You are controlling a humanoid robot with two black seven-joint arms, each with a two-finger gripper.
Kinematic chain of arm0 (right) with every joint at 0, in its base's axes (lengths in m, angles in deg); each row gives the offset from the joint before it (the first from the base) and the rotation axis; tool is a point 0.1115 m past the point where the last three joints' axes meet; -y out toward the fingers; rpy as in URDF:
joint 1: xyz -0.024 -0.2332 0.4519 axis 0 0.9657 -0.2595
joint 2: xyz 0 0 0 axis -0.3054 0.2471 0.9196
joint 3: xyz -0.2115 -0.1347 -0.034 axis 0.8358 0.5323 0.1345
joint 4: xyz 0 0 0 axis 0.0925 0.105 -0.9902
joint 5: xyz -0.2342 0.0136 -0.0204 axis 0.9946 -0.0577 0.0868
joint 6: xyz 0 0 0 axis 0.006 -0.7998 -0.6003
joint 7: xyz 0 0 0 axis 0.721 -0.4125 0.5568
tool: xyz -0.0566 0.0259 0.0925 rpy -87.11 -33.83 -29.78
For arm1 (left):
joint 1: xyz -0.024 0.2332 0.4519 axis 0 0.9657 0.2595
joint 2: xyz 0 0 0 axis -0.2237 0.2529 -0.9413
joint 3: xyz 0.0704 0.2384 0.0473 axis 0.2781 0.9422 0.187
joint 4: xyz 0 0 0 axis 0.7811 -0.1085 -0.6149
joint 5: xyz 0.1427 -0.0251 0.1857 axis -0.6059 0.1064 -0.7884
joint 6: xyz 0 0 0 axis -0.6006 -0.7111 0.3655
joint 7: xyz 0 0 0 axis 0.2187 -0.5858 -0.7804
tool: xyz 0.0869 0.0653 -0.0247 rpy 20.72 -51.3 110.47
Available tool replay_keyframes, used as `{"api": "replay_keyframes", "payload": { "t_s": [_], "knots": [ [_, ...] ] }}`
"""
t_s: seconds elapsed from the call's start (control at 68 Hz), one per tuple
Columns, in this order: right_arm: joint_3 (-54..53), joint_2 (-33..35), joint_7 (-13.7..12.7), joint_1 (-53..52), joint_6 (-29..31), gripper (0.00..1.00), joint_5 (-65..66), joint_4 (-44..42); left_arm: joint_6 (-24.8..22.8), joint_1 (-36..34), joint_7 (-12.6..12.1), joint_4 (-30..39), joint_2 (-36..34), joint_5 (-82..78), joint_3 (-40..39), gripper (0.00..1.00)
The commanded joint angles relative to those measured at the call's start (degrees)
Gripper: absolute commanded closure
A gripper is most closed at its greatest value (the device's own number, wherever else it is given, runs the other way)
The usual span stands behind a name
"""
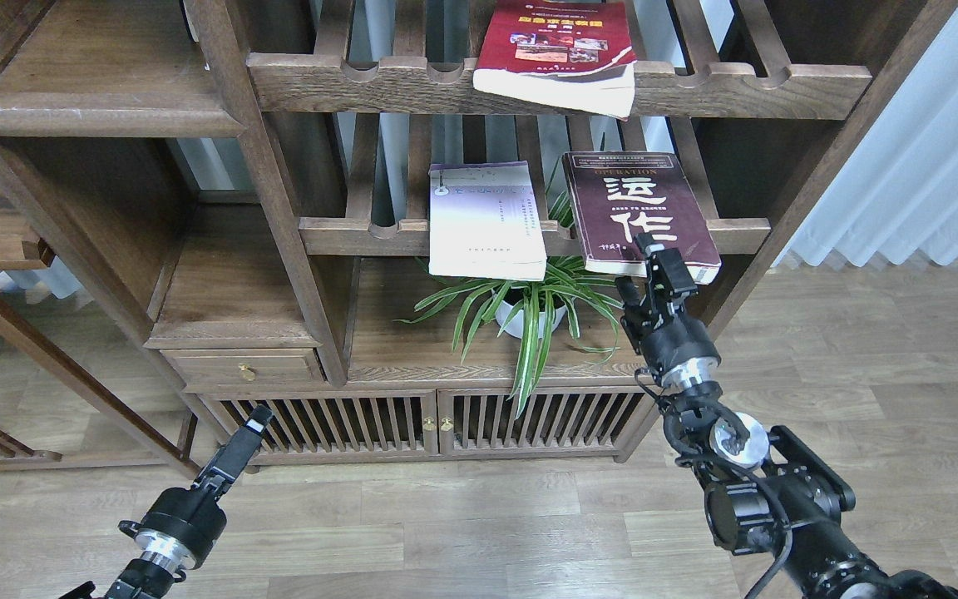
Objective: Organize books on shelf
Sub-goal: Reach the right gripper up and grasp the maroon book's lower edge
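The maroon book (pixel 637 204) and the cream book (pixel 486 220) lie flat on the middle slatted rack, overhanging its front rail. The red book (pixel 558 46) lies on the top slatted rack. The shelf (pixel 96 96), a solid dark board with white scuffs, is at the upper left and holds no book. My right gripper (pixel 639 266) is open at the maroon book's front edge, with one finger over the cover and the other below the book. My left gripper (pixel 248 423) is low in front of the cabinet doors, holding nothing; its fingers cannot be told apart.
A potted spider plant (pixel 533 304) stands under the middle rack, just left of my right gripper. A cabinet with slatted doors (pixel 437 420) and a small drawer (pixel 242 366) lies below. White curtains (pixel 920 166) hang at the right. A wooden floor (pixel 479 532) is in front.
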Motion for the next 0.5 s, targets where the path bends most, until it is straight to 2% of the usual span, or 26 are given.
{"api": "replay_keyframes", "payload": {
  "t_s": [0.0, 0.074, 0.103, 0.177, 0.338, 0.397, 0.486],
  "knots": [
    [0.05, -0.06, 0.32, 0.11, -0.08, 0.55, -0.31, -0.08, 0.00, -0.07, 0.00, 0.18, -0.29, 0.00, -0.06, 0.00],
    [0.05, -0.15, 0.50, 0.20, 0.01, 0.67, -0.31, -0.08, 0.00, -0.07, 0.00, 0.09, -0.46, 0.00, -0.23, 0.00],
    [-0.04, -0.15, 0.58, 0.38, 0.27, 0.76, -0.31, -0.08, 0.00, -0.07, 0.00, 0.09, -0.55, 0.00, -0.32, 0.00],
    [-0.04, -0.15, 0.58, 0.55, 0.62, 0.86, -0.49, -0.08, 0.00, -0.07, 0.00, 0.09, -1.08, 0.00, -0.41, 0.00],
    [0.14, -0.24, 0.41, 0.82, 2.61, 0.90, -0.58, 0.10, 0.00, -0.16, 0.00, -0.17, -1.60, 0.00, -0.41, 0.00],
    [0.05, -0.41, 0.32, 1.08, 2.61, 0.95, -0.75, 0.45, 0.00, -0.16, 0.00, -0.17, -1.60, 0.00, -0.41, 0.00],
    [0.05, -0.59, 0.15, 2.48, 2.61, 0.95, -1.19, 1.59, 0.00, -0.07, 0.00, -0.26, -1.60, 0.09, -0.41, 0.00]
  ]
}}
